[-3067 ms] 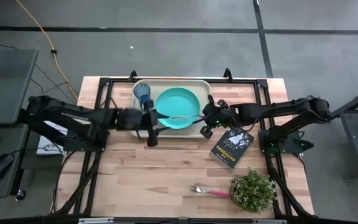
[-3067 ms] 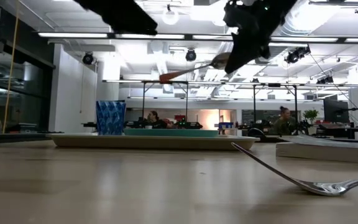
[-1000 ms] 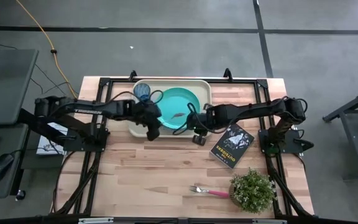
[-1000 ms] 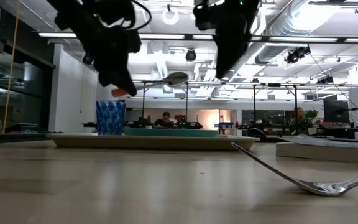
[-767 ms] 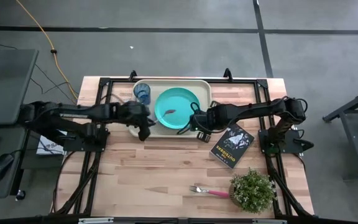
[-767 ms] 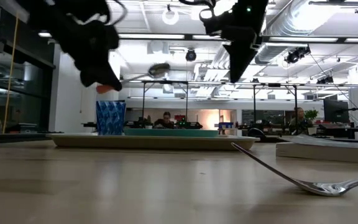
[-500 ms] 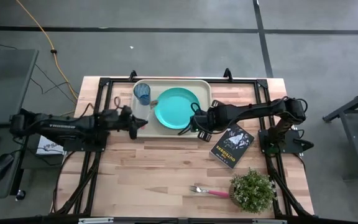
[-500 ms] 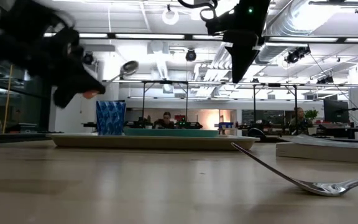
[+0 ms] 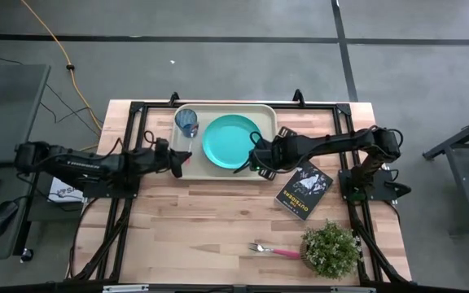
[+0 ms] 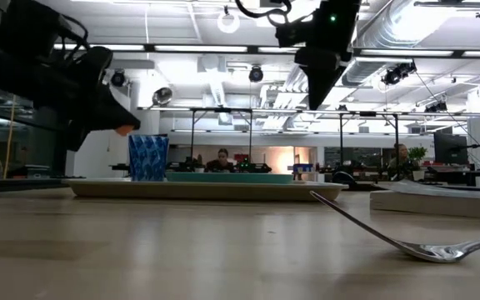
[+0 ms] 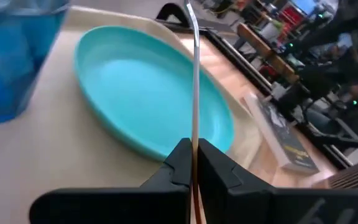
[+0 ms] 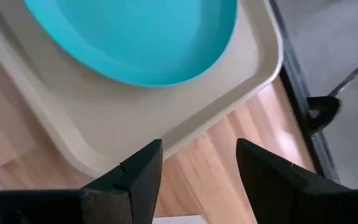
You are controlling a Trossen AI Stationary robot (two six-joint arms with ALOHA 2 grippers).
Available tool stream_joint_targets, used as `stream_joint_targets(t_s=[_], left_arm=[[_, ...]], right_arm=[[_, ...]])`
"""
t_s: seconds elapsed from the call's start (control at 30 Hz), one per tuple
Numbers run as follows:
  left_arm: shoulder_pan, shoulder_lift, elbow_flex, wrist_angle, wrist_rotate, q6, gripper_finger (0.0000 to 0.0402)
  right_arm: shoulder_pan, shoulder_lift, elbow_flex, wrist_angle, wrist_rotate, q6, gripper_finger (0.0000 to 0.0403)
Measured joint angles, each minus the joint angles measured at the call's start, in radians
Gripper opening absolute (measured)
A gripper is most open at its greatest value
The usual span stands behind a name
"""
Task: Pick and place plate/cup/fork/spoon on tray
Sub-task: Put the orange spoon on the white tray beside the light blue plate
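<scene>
Spoon [image 11: 194,74] in left hand [image 11: 190,163] beside tray [image 9: 269,114] edge

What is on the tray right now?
On the tray sit the turquoise plate and the blue cup. The spoon is off it, held by the left gripper; the fork lies on the table. Nothing shows on the plate.

It was a large robotics lab: exposed silver ceiling ducts [image 10: 390,37], long strip lights [image 10: 207,47], far workbenches [image 10: 223,112] with seated people [image 10: 221,158], and grey concrete floor [image 9: 218,57].
</scene>
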Motion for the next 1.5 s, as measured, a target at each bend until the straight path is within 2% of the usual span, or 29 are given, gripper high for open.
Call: stream_joint_targets(t_s=[0.27,0.33,0.43,0.5,0.57,0.67,0.77,0.87,0.97,1.1,1.27,1.5], left_arm=[[0.007,0.069,0.149,0.008,0.08,0.156,0.0],[0.01,0.085,0.16,0.039,0.091,0.184,0.0],[0.01,0.112,0.159,0.122,0.098,0.228,0.0],[0.012,0.137,0.159,0.198,0.119,0.279,0.0],[0.021,0.178,0.159,0.323,0.175,0.329,0.0],[0.048,0.266,0.159,0.514,0.28,0.366,0.0],[0.073,0.369,0.159,0.653,0.32,0.359,0.0],[0.074,0.488,0.159,0.763,0.325,0.328,0.0],[0.055,0.608,0.162,0.887,0.344,0.297,0.0],[0.027,0.723,0.207,1.005,0.362,0.266,0.0],[-0.02,0.811,0.283,1.007,0.371,0.308,0.0],[-0.045,0.835,0.307,1.002,0.374,0.349,0.0]], right_arm=[[0.0,-0.02,-0.021,-0.107,0.064,0.024,0.0197],[0.0,-0.074,-0.089,-0.088,0.06,0.037,0.0197],[0.0,-0.203,-0.261,-0.001,0.015,0.071,0.0197],[0.0,-0.314,-0.384,0.115,-0.035,0.098,0.0197],[0.0,-0.418,-0.494,0.312,-0.11,0.099,0.0197],[0.0,-0.536,-0.632,0.734,-0.249,0.014,0.0197],[0.0,-0.58,-0.738,1.187,-0.343,-0.133,0.0197],[0.0,-0.552,-0.798,1.542,-0.364,-0.283,0.0197],[-0.009,-0.472,-0.798,1.703,-0.371,-0.394,0.0197],[-0.033,-0.327,-0.753,1.806,-0.386,-0.407,0.0197],[-0.061,-0.175,-0.673,1.844,-0.386,-0.385,0.0197],[-0.064,-0.15,-0.615,1.856,-0.426,-0.392,0.0197]])
